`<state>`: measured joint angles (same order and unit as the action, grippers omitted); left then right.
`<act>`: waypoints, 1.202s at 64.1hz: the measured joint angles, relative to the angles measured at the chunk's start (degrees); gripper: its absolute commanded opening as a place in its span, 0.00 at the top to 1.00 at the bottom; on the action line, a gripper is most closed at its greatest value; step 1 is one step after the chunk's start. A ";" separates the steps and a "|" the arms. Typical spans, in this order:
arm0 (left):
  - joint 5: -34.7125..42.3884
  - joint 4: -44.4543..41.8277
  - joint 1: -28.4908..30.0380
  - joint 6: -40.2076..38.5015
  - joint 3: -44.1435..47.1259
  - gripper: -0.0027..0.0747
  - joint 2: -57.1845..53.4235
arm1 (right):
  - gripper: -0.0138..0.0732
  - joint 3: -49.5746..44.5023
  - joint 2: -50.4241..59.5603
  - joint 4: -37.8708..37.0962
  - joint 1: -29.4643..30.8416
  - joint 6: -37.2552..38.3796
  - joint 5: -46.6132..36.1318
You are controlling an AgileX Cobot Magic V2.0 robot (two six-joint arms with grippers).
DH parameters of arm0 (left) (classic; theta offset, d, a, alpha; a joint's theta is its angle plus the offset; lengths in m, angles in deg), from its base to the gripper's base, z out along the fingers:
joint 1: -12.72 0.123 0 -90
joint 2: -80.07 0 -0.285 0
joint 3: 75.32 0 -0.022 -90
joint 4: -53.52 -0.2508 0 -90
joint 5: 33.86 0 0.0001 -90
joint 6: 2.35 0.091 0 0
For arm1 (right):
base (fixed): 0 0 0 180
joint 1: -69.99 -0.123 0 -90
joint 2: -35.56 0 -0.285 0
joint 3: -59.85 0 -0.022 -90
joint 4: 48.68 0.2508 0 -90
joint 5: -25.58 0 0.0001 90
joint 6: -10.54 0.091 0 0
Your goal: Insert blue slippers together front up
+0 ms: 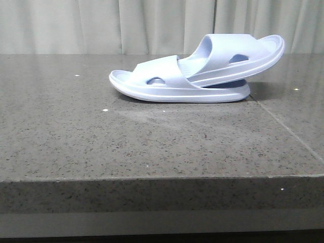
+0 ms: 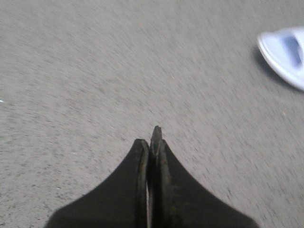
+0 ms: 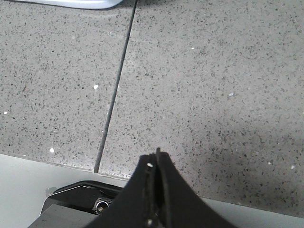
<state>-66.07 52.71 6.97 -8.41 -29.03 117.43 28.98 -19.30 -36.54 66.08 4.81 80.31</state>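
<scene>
On the dark speckled stone table [image 1: 152, 147], a thin seam [image 1: 288, 129] crosses the right part. Past its middle lie two blue slippers: the lower slipper [image 1: 152, 86] sits flat, and the upper slipper [image 1: 238, 55] rests tilted with its end tucked under the lower one's strap. Behind hangs a pale curtain [image 1: 101, 25]. The left gripper [image 2: 151, 137] and the right gripper [image 3: 156, 159] each have fingers pressed together, holding nothing.
</scene>
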 measured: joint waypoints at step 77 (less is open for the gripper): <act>29.48 0.18 7.27 0.00 31.07 0.99 -29.81 | 0.92 0.00 0.00 0.00 0.00 0.00 0.11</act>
<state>-36.59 52.89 14.25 -8.41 2.05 87.62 28.98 -19.30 -36.54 66.08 4.81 80.42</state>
